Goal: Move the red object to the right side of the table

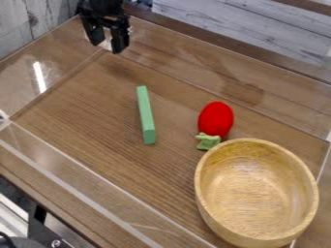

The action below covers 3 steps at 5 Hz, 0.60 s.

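Over by the worktop's (77,114) upper-left corner, as the camera has it, here's the dark hand (106,37), fingers pointing down the view, and it's released, the fingers standing apart! Well away from it, down on the right-hand part of the worktop, sits our star, the red strawberry (216,118), lying on the wood just above the big round bowl (256,192).

And look at the line it takes! The long axis runs mostly up and down the view, leaning a touch, the rounded red end up and slightly right, the light-green leafy cap (207,141) down and slightly left. So the cap end points towards the worktop's lower edge, and it's right near the bowl's rim, a tight spot, folks!

Across to the left of the strawberry, well apart from it, there's the green stick (146,114), flat on the wood near the middle of the worktop. It's a long, slim one, tipping the other way, upper end to the left, lower end to the right. The pale wooden bowl fills the lower-right corner, mouth up, its smooth inside on full show. Clear walls (29,66) rise along the worktop's left edge, catching bright streaks of light!
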### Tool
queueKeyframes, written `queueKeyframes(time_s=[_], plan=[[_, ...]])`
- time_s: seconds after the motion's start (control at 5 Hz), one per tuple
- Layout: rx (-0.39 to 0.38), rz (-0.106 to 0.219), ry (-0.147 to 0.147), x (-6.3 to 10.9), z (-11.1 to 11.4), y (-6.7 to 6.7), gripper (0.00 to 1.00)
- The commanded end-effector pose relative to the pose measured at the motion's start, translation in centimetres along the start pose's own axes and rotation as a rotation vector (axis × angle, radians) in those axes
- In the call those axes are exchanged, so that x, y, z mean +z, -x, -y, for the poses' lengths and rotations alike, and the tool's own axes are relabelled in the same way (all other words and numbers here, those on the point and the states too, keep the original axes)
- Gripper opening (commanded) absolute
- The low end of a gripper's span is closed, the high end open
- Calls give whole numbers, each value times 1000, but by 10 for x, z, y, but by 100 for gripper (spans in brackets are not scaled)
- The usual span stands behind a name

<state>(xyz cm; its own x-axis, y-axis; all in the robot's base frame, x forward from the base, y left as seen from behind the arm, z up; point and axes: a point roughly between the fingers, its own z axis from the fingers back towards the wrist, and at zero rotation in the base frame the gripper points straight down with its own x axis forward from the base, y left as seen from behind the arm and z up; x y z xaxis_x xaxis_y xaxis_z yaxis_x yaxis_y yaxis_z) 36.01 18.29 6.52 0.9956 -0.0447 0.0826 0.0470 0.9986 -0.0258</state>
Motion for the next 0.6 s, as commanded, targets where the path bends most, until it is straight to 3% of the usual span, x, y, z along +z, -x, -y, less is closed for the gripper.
queueKeyframes(time_s=[0.0,0.2,0.4], plan=[[69,55,-43,25,-3,-14,0],[128,36,-55,27,-2,-15,100],[97,16,-62,26,1,-18,100]])
